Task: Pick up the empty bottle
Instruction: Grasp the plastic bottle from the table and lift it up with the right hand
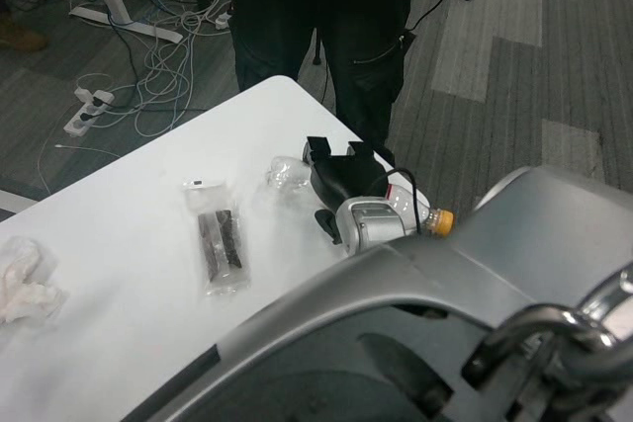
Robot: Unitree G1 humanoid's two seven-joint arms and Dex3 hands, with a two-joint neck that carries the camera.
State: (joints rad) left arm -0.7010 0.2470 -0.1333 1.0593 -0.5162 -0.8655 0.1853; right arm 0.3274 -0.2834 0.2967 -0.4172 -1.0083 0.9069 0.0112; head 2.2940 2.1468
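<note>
The empty bottle is clear plastic with an orange cap. It lies on its side on the white table, close to the table's right edge. My right hand lies across the bottle's middle and hides it; only the base and the neck show. Its fingers reach over the bottle's far side and its thumb sits on the near side. How tightly the hand closes on the bottle does not show. The silver right forearm runs back toward me. My left hand is out of view.
A clear packet with dark contents lies left of the bottle. Crumpled white material sits at the table's left. A person in black stands at the far edge. Cables and a power strip lie on the floor.
</note>
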